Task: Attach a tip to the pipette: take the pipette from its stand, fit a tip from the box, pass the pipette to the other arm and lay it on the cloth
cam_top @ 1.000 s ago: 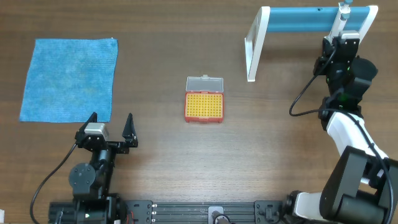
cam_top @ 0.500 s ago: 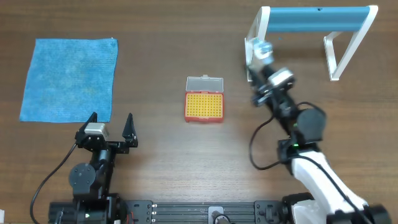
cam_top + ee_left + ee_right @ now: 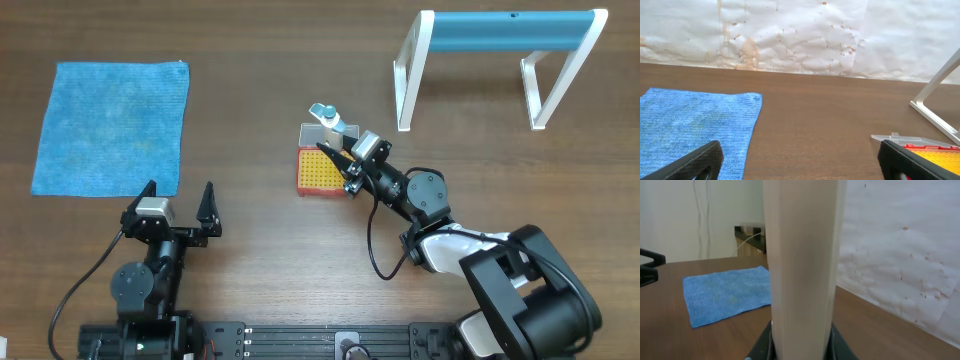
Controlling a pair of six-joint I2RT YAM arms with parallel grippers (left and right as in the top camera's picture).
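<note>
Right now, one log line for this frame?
step: fit tip | right gripper: shut on pipette, at tip box | left gripper: open, beside cloth | pipette: off stand

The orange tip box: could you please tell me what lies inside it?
The orange tip box holds a grid of yellow tips. The right gripper, shut on the white pipette, covers the box's right side, so the tips there cannot be checked.

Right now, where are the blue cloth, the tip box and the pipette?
blue cloth (image 3: 110, 128): top view, its middle.
tip box (image 3: 315, 175): top view, its yellow tray.
pipette (image 3: 802, 270): right wrist view, its pale body.
</note>
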